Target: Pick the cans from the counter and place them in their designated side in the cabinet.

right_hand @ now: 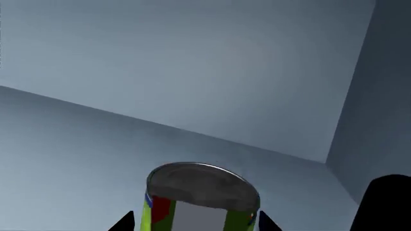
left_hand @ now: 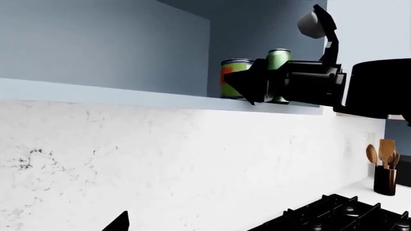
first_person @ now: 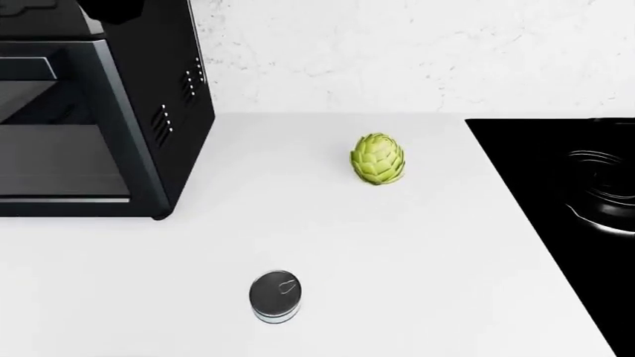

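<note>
the right gripper point(left_hand: 247, 86) is up at the open cabinet point(left_hand: 103, 48), and its jaws sit either side of the tall can point(left_hand: 235, 77) with the green and white label. from the left wrist view the black jaws cover the can's lower front and the can stands upright on the cabinet shelf point(left_hand: 128, 96), toward the inner corner. a second, slimmer green cylinder point(left_hand: 278, 57) stands just behind it. in the right wrist view the same tall can point(right_hand: 202, 197) fills the gap between two dark jaw tips, silver top toward the camera, so i judge the jaws are closed on it, or only just loosening (contact itself is not plainly visible).

the short flat tin point(first_person: 275, 295) waits on the white counter point(first_person: 417, 282), well apart from the artichoke point(first_person: 377, 158) and from the black oven point(first_person: 89, 111) on the left. the stovetop point(first_person: 566, 216) lies to the right. the left gripper point(left_hand: 119, 224) shows only as a dark sliver, so i cannot tell its state.

both cans look rigid and smooth, likely slippery on the wall and fairly heavy if full. the tall one takes a side grip at mid-height. the flat tin is low, so the jaws should come from above and close across its diameter, low on the rim, or it may skid away on the counter.
</note>
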